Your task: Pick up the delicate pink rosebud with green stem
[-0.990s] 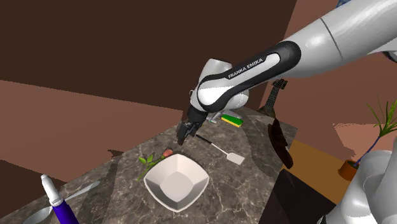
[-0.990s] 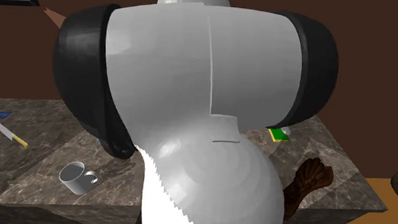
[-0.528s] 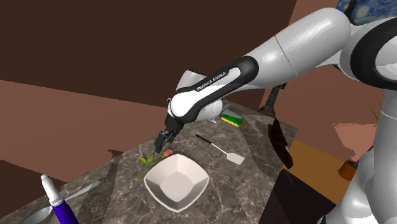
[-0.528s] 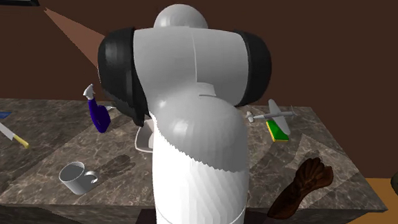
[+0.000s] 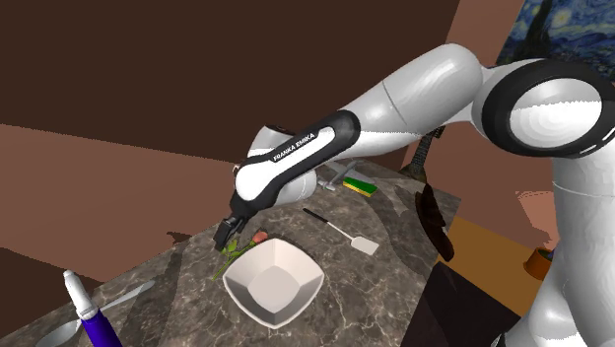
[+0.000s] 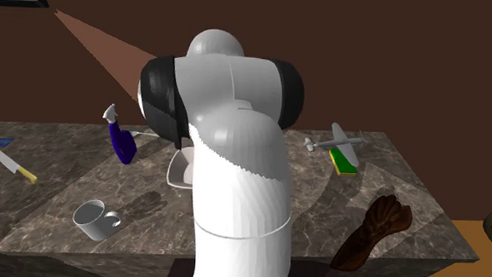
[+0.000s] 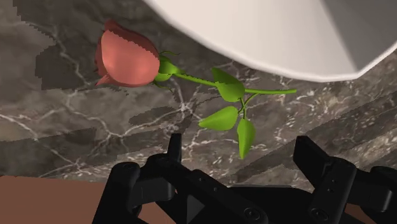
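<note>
The pink rosebud (image 7: 127,57) lies flat on the dark marble table, its green stem and leaves (image 7: 228,95) running along the rim of the white bowl (image 7: 267,32). My gripper (image 7: 242,153) hangs low just above the leafy end of the stem, open, with black fingertips (image 7: 175,146) standing apart and touching nothing. In the shoulder view the gripper (image 5: 229,235) sits beside the rosebud (image 5: 258,237), just behind the bowl (image 5: 273,282).
A white spatula (image 5: 340,232), a green-yellow sponge (image 5: 360,185) and a dark carved piece (image 5: 434,222) lie to the shoulder view's right. A purple spray bottle (image 5: 89,315) stands front left. The second exterior view shows a mug (image 6: 91,218), a knife (image 6: 13,166) and a toy plane (image 6: 334,143).
The arm has swung to the shoulder view's left and come down, carrying the gripper from above the bowl's far corner to just over the rose's leaves.
</note>
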Robot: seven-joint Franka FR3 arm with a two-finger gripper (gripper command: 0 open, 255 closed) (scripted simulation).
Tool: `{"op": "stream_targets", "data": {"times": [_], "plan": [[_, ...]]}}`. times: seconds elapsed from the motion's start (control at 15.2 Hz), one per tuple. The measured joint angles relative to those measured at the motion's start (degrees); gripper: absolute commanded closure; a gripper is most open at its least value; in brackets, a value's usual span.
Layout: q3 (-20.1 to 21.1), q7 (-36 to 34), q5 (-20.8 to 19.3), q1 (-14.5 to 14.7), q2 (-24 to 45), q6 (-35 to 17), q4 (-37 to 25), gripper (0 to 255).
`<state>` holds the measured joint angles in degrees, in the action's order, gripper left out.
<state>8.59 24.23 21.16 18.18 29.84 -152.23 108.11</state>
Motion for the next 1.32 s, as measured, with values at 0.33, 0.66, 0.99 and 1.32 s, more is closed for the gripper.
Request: {"op": "stream_targets", "data": {"times": [0.33,0.66,0.99,1.32], "plan": [[0.5,1.07,0.53,-0.15,2.91,-2.44,-0.46,0],[0.62,1.33,0.68,-0.24,3.26,-2.94,-0.36,255],[0.63,1.33,0.68,-0.23,3.28,-2.95,-0.34,255],[0.31,0.58,0.33,-0.04,1.41,-1.42,-0.05,255]]}}
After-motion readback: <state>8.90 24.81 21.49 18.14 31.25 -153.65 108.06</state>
